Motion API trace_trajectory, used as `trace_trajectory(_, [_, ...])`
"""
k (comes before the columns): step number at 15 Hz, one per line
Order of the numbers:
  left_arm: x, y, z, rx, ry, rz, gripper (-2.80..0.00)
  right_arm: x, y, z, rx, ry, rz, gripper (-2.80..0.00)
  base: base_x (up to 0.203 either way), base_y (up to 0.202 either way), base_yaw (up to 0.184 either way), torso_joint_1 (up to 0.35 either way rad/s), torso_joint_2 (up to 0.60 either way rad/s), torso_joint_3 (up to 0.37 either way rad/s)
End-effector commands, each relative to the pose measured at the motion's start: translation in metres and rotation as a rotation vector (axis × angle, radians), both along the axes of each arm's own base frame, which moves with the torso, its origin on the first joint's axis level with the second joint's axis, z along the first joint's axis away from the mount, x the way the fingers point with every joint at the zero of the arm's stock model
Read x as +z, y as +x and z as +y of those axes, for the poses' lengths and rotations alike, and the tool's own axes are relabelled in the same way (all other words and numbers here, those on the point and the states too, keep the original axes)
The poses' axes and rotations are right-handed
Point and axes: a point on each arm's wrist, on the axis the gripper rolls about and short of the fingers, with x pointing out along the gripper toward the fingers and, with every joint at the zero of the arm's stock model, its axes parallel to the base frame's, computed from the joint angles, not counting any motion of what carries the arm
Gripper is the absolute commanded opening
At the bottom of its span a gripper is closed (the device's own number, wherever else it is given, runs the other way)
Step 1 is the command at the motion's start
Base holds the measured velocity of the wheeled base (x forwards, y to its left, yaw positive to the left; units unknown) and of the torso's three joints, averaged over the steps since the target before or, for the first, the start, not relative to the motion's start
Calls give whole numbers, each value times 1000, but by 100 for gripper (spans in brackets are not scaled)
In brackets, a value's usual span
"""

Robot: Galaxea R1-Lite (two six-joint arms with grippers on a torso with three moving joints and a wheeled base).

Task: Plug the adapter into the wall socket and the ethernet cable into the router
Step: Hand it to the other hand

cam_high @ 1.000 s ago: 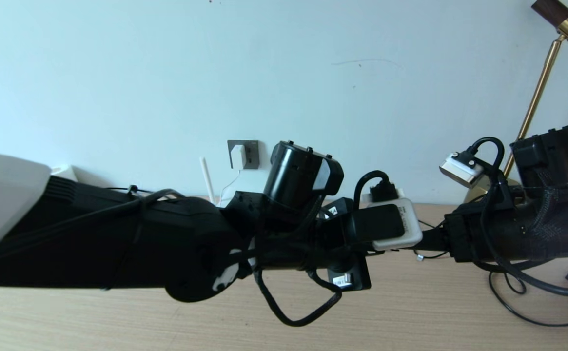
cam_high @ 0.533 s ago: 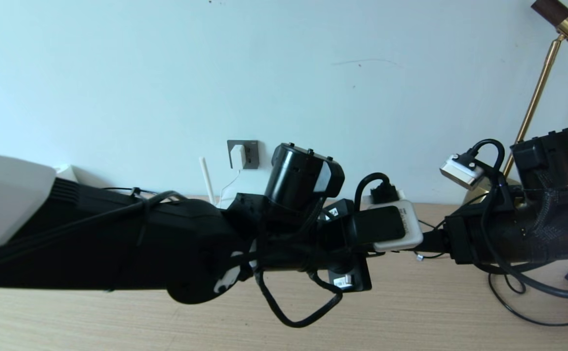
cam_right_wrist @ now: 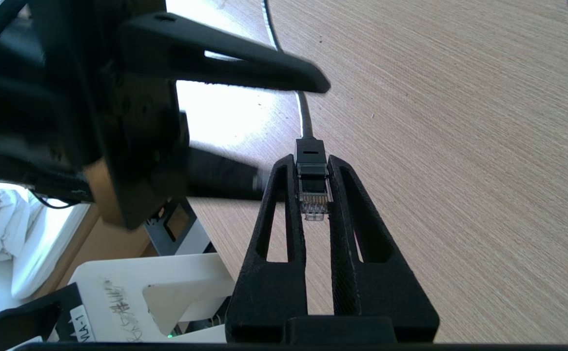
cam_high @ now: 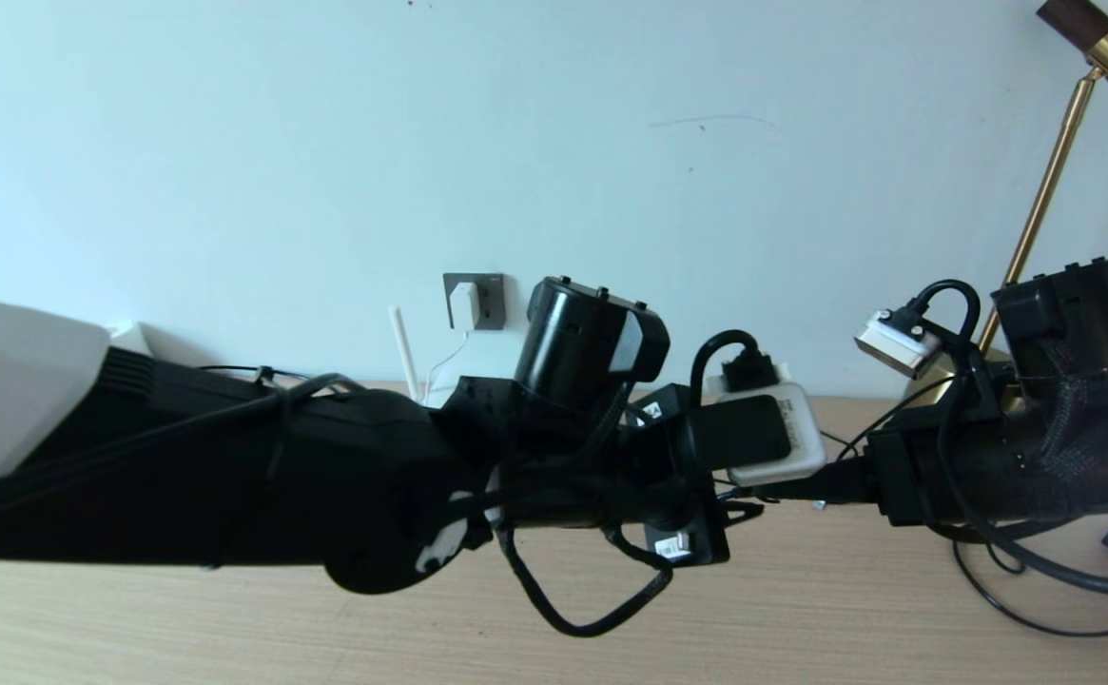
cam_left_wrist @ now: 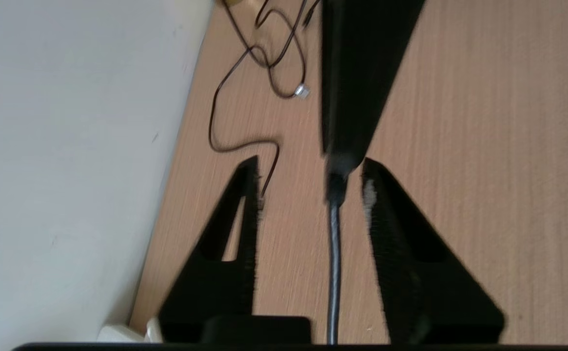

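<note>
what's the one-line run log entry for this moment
adapter: in wall socket | right gripper: shut on ethernet cable plug | left gripper: open around cable | router: not plugged

The adapter [cam_high: 464, 304] sits plugged into the wall socket [cam_high: 476, 301], its thin white cord hanging down toward the wooden table [cam_high: 801, 609]. Both arms stretch across the table and meet mid-frame, a white antenna [cam_high: 404, 351] poking up behind the left one.
</note>
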Motion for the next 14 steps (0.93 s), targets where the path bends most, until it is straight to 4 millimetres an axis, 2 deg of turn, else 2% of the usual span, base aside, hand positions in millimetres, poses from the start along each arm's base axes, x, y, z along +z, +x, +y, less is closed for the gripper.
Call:
trace_trajectory(1, [0, -1, 1, -1, 4, -1, 0, 1, 0, 0, 2, 4, -1, -280, 0, 0, 0, 0, 0, 0])
trace_trajectory(3, [3, -4, 5, -1, 2, -7, 0, 3, 1, -1, -12, 16, 6, -280, 0, 0, 0, 0, 0, 0])
trace_trajectory(7, [25, -26, 38, 10, -31, -27, 0, 13, 5, 1, -68, 107, 48, -280, 0, 0, 0, 0, 0, 0])
trace_trajectory(10, [41, -34, 80, 69, -82, -39, 0, 19, 8, 0, -94, 185, 125, -280, 0, 0, 0, 0, 0, 0])
trace_trajectory(12, [35, -30, 115, 139, -139, -28, 0, 24, 12, -1, -140, 237, 199, -280, 0, 0, 0, 0, 0, 0])
trace_trajectory(14, [33, -25, 141, 221, -283, -66, 0, 35, 18, 0, -142, 335, 328, -280, 0, 0, 0, 0, 0, 0])
